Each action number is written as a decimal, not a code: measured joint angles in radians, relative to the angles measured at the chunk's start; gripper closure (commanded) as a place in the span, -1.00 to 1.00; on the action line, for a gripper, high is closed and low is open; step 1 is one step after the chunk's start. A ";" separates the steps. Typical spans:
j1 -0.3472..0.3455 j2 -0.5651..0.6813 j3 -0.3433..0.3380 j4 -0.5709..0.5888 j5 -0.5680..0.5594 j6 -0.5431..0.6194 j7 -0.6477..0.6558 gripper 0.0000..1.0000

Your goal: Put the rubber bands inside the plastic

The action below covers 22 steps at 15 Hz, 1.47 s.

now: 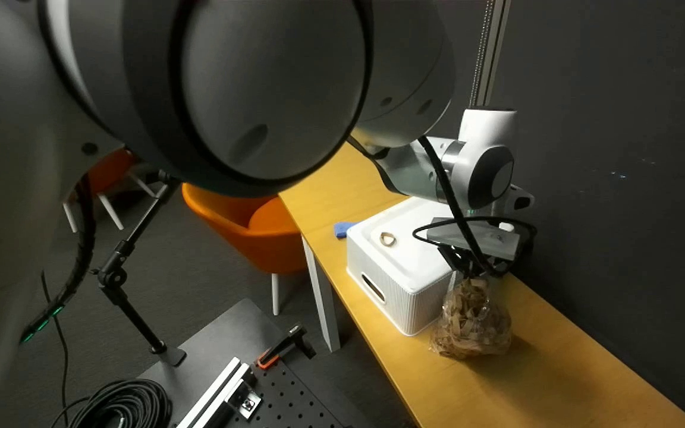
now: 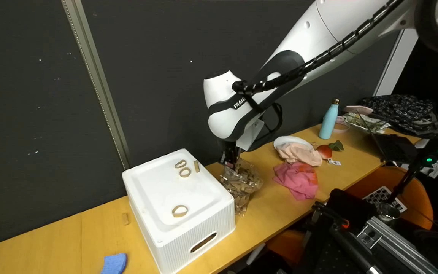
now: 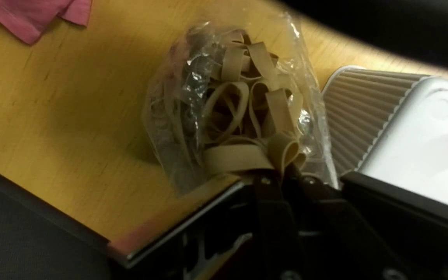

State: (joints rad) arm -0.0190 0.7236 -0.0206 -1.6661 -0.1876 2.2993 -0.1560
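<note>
pose of the arm point(image 2: 291, 61): sloping from upper right to lower left in an exterior view, bending at the wrist, then pointing almost straight down with the gripper point(image 3: 288, 177). in the wrist view, sticking in at the mouth of the plastic bag point(image 3: 196, 89), pressing both fingers all but together and touching the rubber bands point(image 3: 237, 158); possibly pinching a loop, though hard to tell against the dark fingertips. for the plastic bag: sitting on the table point(image 2: 268, 201) just beside the white box point(image 2: 154, 186), bulging with rubber bands. running roughly upright along its long axis in both exterior views, aiming the mouth up at the gripper and the rounded base down; in the wrist view, pointing away from the fingertips toward the top. inside, lying every which way: stretching crosswise in one wide band right by the fingertips, standing on edge in two loops behind, crowding under shiny, crinkled film elsewhere. in an exterior view, counting four loose loops point(image 2: 179, 215) on top of the white box, three close together and one apart. also finding a single band point(image 2: 125, 219) on the table, across the white box from the plastic bag.
</note>
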 measured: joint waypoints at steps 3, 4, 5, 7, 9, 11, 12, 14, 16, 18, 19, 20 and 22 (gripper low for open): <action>0.001 0.014 -0.002 0.011 -0.008 0.023 -0.003 0.36; 0.002 0.017 -0.001 0.012 -0.010 0.029 -0.004 0.34; 0.003 0.018 -0.001 0.012 -0.011 0.035 -0.004 0.21; 0.005 0.018 -0.001 0.012 -0.019 0.040 -0.004 -0.09; 0.005 0.017 -0.002 0.012 -0.022 0.041 -0.004 -0.35; 0.005 0.015 -0.002 0.012 -0.023 0.041 -0.004 -0.65; 0.005 0.014 -0.002 0.012 -0.023 0.041 -0.004 -0.81; 0.005 0.012 -0.003 0.012 -0.023 0.041 -0.004 -0.99; 0.005 0.008 -0.003 0.011 -0.023 0.041 -0.004 -1.00; 0.005 0.003 0.000 0.009 -0.018 0.039 -0.004 -1.00; 0.005 -0.001 0.003 0.008 -0.015 0.039 -0.004 -1.00; 0.005 -0.007 0.007 0.006 -0.010 0.038 -0.004 -1.00; 0.004 -0.019 0.016 -0.001 0.008 0.036 -0.006 -1.00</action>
State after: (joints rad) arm -0.0148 0.7051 -0.0046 -1.6672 -0.1799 2.3352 -0.1622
